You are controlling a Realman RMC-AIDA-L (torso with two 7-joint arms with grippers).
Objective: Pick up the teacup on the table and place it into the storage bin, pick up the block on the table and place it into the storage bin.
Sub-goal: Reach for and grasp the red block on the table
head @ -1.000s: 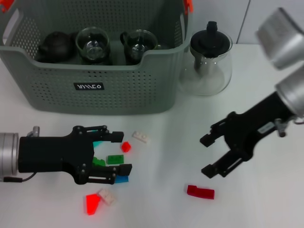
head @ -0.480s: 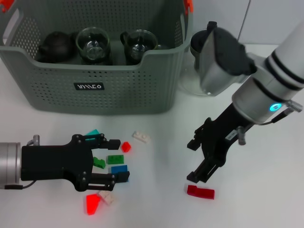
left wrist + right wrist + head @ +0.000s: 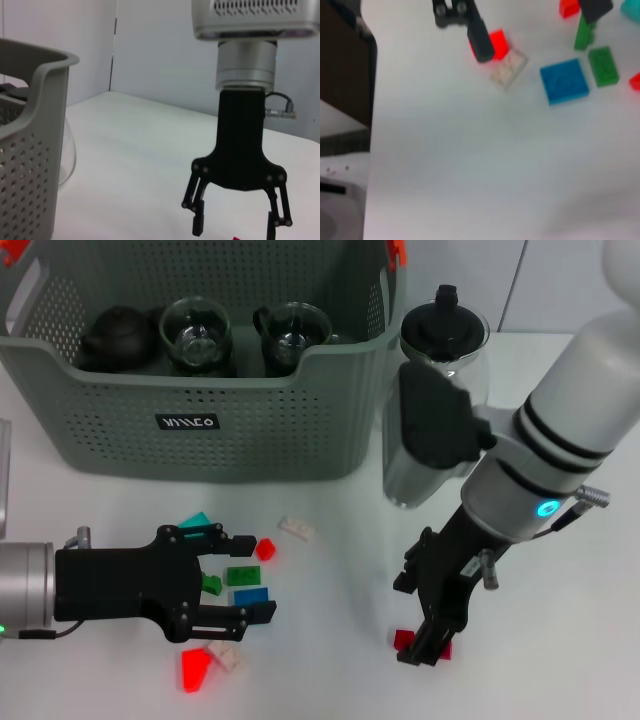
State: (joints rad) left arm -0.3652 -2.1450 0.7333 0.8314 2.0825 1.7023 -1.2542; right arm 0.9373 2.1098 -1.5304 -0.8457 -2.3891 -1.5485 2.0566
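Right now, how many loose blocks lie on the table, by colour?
red blocks: 4
green blocks: 2
white blocks: 2
blue block: 1
teal block: 1
Total: 10

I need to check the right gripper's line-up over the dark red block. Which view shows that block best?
The head view: the dark red block lies on the table, partly hidden under the right gripper, whose fingers are open. The left wrist view catches only a red sliver between the fingers. The right wrist view doesn't show it.

Right gripper (image 3: pixel 235 226) — fingers spread — beside storage bin (image 3: pixel 30 140)
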